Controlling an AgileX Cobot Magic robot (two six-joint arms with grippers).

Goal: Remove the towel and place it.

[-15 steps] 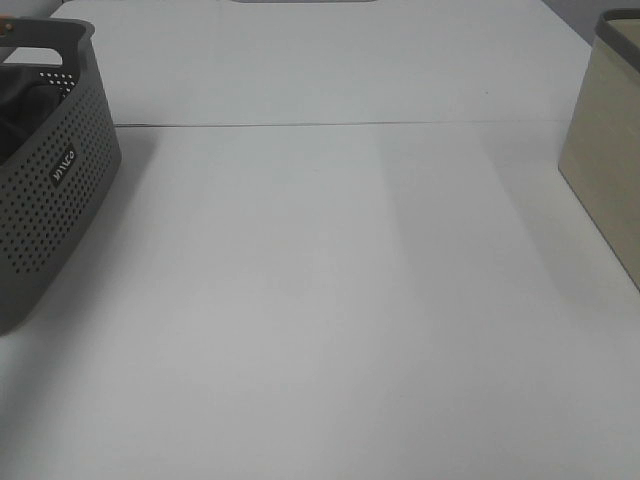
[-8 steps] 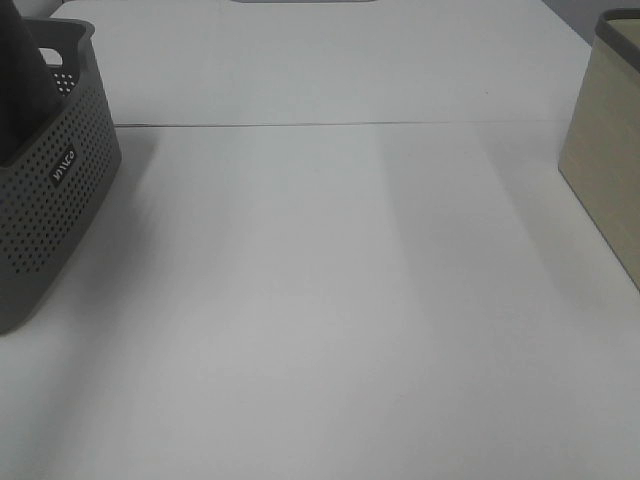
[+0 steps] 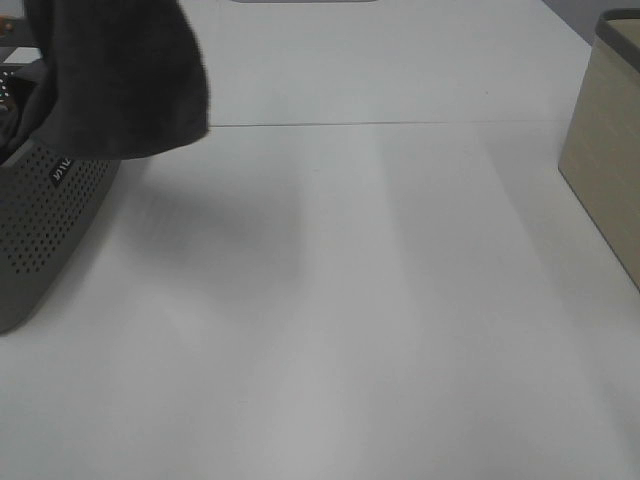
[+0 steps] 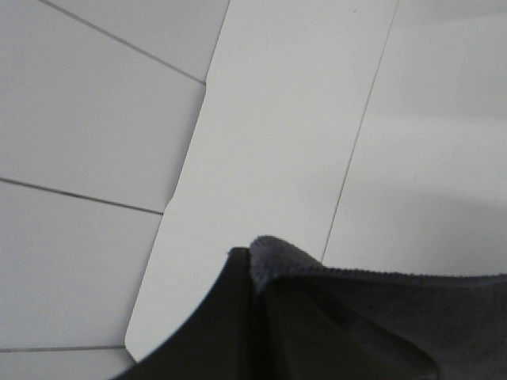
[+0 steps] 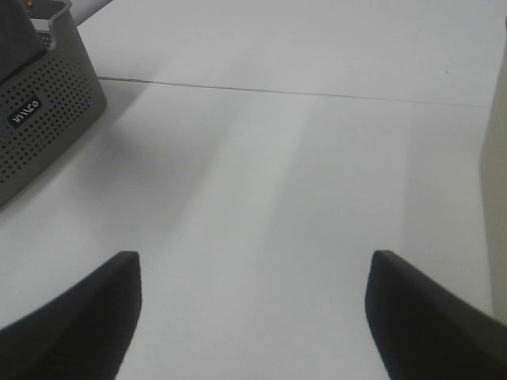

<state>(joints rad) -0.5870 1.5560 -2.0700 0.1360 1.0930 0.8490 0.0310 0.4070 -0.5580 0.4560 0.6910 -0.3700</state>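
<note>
The dark charcoal towel [image 3: 125,80] hangs in the air at the far left of the exterior high view. Its lower edge drapes over the rim of the grey perforated basket [image 3: 40,230]. The left gripper is above that view's top edge. In the left wrist view my left gripper [image 4: 253,265] is shut on a fold of the towel [image 4: 356,317], high over the white table. My right gripper [image 5: 253,317] is open and empty, well above the table. The basket [image 5: 40,119] and a bit of towel [image 5: 20,28] lie far ahead of it.
A beige box with a dark rim [image 3: 610,170] stands at the right edge of the white table [image 3: 350,300]; its side also shows in the right wrist view [image 5: 497,198]. A seam [image 3: 400,124] runs across the table at the back.
The towel has risen out of the basket and swung right; a second ago it lay inside. The right gripper's side of the table looks the same.
</note>
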